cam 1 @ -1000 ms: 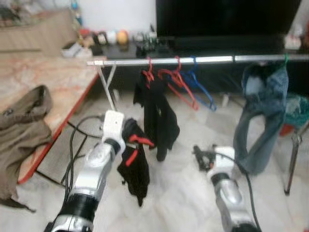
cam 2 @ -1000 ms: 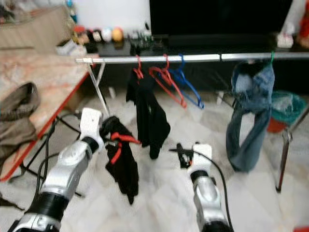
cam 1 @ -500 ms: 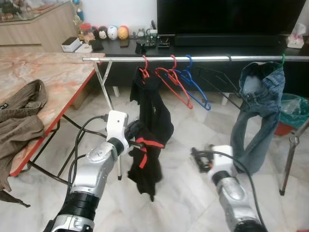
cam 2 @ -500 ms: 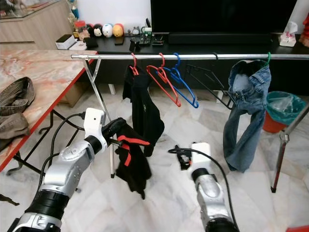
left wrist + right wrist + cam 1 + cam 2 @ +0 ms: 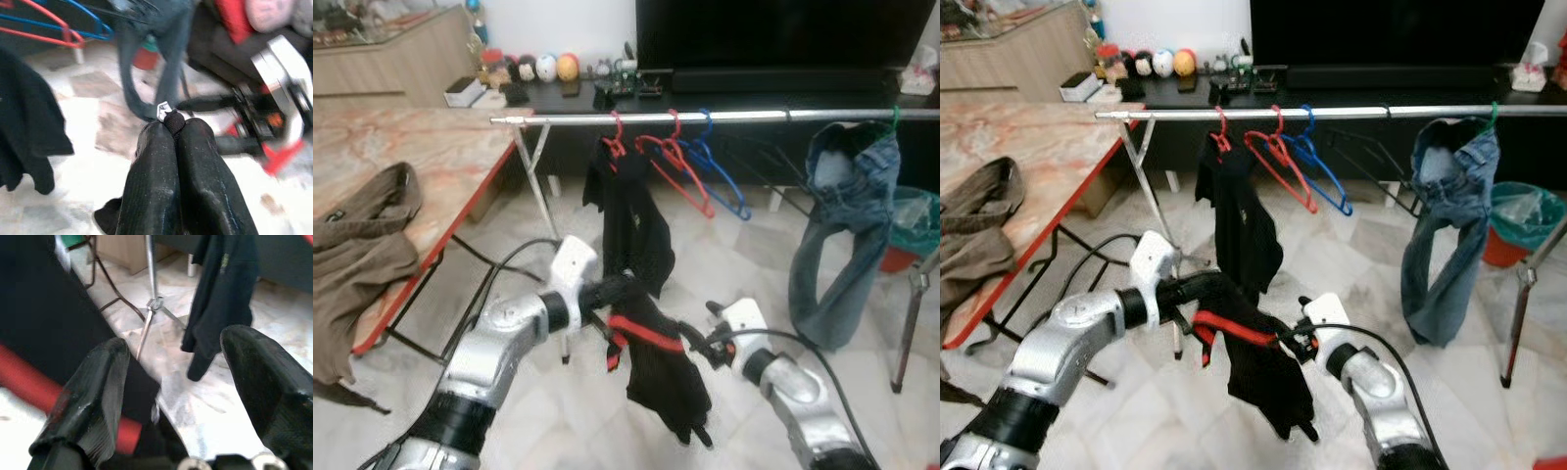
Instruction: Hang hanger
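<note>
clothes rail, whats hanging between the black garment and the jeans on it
On the clothes rail, an empty red hanger and an empty blue hanger hang between the black garment and the jeans, in both eye views.

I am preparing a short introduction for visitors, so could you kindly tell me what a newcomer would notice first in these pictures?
First, the black garment on a red hanger, held low in front of the robot by the left gripper, jaws shut, with the right gripper open at the hanger's other end. Behind them a long silver rail carries another black garment, empty red and blue hangers and draped blue jeans. A brown garment lies on the marble table at the robot's left.
</note>
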You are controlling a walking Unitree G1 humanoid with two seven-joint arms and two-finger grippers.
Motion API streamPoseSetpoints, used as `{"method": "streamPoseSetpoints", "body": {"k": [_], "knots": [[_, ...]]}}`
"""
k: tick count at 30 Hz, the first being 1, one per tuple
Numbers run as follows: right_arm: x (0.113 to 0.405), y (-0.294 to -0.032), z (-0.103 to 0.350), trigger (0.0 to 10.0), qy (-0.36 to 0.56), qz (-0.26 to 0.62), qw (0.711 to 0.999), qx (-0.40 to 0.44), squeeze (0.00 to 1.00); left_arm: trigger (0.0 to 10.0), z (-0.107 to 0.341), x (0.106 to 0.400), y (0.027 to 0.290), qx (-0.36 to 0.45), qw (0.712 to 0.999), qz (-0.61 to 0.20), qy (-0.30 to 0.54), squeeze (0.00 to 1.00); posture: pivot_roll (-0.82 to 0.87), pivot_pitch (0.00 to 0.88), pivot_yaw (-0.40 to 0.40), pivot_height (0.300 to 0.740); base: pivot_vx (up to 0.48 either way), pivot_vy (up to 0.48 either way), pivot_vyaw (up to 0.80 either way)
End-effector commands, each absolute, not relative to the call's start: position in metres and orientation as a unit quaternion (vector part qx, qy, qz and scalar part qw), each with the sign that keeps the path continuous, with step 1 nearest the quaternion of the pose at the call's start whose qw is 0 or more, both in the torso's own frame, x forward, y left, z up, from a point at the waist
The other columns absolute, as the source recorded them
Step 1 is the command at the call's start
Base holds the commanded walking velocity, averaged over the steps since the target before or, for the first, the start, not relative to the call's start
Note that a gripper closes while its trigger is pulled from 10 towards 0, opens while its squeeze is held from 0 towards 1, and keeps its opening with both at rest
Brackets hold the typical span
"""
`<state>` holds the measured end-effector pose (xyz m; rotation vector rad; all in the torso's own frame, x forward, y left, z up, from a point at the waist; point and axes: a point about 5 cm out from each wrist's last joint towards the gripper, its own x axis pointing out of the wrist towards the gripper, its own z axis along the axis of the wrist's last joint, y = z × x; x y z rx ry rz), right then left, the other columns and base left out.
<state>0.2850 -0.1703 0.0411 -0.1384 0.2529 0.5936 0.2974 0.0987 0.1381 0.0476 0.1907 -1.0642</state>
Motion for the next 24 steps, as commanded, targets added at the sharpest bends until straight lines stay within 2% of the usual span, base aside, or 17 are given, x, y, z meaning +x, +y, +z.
{"method": "streamPoseSetpoints", "body": {"k": [1, 5, 10, 14, 18, 22, 24], "knots": [[0.283, -0.167, 0.046, 10.0, 0.120, 0.324, 0.936, -0.061, 0.00, 10.0, 0.142, 0.293, 0.100, 0.050, 0.840, -0.534, 0.083, 0.00, 0.03, 0.013, 0.076, 0.740, 0.000, 0.000, 0.00], [0.278, -0.171, 0.047, 10.0, 0.128, 0.361, 0.921, -0.066, 0.00, 10.0, 0.143, 0.290, 0.099, 0.077, 0.820, -0.561, 0.080, 0.00, 0.03, 0.009, 0.075, 0.740, 0.000, 0.000, 0.00], [0.275, -0.180, 0.048, 10.0, 0.151, 0.385, 0.908, -0.067, 0.00, 10.0, 0.151, 0.281, 0.097, 0.112, 0.771, -0.624, 0.058, 0.00, 0.04, 0.002, 0.072, 0.740, 0.000, 0.000, 0.00], [0.270, -0.178, 0.043, 10.0, 0.167, 0.416, 0.892, -0.052, 0.00, 10.0, 0.164, 0.274, 0.095, 0.137, 0.720, -0.680, 0.032, 0.00, 0.04, 0.000, 0.075, 0.740, 0.000, 0.000, 0.00], [0.266, -0.178, 0.041, 10.0, 0.176, 0.428, 0.885, -0.041, 0.00, 10.0, 0.170, 0.269, 0.097, 0.150, 0.689, -0.709, 0.025, 0.00, 0.04, 0.000, 0.078, 0.740, 0.000, 0.000, 0.00], [0.261, -0.179, 0.039, 10.0, 0.185, 0.441, 0.878, -0.010, 0.00, 10.0, 0.177, 0.259, 0.103, 0.158, 0.639, -0.752, 0.007, 0.00, 0.05, 0.000, 0.081, 0.740, 0.000, 0.000, 0.00], [0.261, -0.179, 0.039, 10.0, 0.185, 0.443, 0.877, -0.005, 0.00, 10.0, 0.177, 0.258, 0.103, 0.158, 0.636, -0.755, 0.006, 0.00, 0.05, 0.000, 0.081, 0.740, 0.000, 0.000, 0.00]]}}
